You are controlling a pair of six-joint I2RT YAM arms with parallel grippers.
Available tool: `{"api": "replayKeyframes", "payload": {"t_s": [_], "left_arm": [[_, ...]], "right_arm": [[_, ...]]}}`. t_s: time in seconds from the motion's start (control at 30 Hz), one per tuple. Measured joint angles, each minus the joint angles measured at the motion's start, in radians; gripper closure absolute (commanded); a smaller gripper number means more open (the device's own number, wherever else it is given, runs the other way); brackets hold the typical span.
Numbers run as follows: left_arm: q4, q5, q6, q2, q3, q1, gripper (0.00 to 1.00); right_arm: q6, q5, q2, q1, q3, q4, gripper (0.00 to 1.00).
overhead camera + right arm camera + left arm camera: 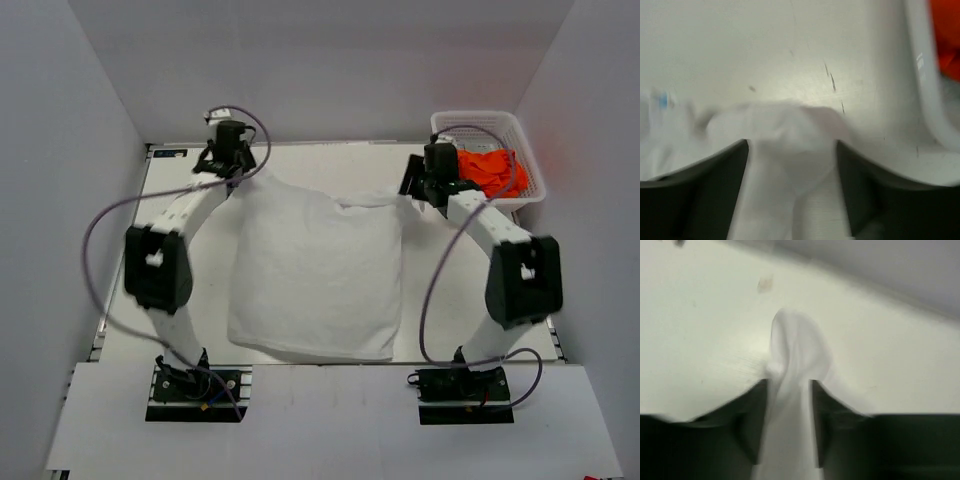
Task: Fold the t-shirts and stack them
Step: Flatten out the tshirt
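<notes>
White t-shirt (315, 270) lies spread on the surface (320, 160); left fingers (752, 425) and right fingers (715, 195) stand partly apart around its far corners. Better to lift both straight up, dragging no cloth.

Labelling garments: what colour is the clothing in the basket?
The clothing is bright orange; top external view shows it best.

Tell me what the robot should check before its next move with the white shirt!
1. White shirt lies spread on the table: ok.
2. Its far corners lie flat: not ok, both are bunched up.
3. Left gripper open: cannot tell, cloth fills the gap.
4. Right gripper open: ok, fingers apart around loose cloth.
5. Orange shirts sit in the basket: ok.
</notes>
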Motion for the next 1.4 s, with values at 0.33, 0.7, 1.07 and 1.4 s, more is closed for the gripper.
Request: {"api": "replayKeyframes", "payload": {"t_s": [0.33,0.7,1.07,1.4], "left_arm": [[-0.253,0.0,-0.045,0.301,0.113,0.004,0.0],[-0.141,0.283,-0.117,0.006,-0.237,-0.032,0.0],[-0.056,0.538,-0.22,0.03,-0.464,-0.115,0.0],[-0.24,0.453,-0.323,0.307,-0.068,-0.048,0.0]], "right_arm": [[0.006,-0.166,0.007,-0.02,-0.07,-0.009,0.1],[-0.035,-0.272,0.108,0.015,-0.058,0.048,0.1],[-0.021,-0.298,0.331,0.024,0.01,0.005,0.1],[0.059,-0.257,0.08,0.205,-0.331,0.03,0.1]]}}
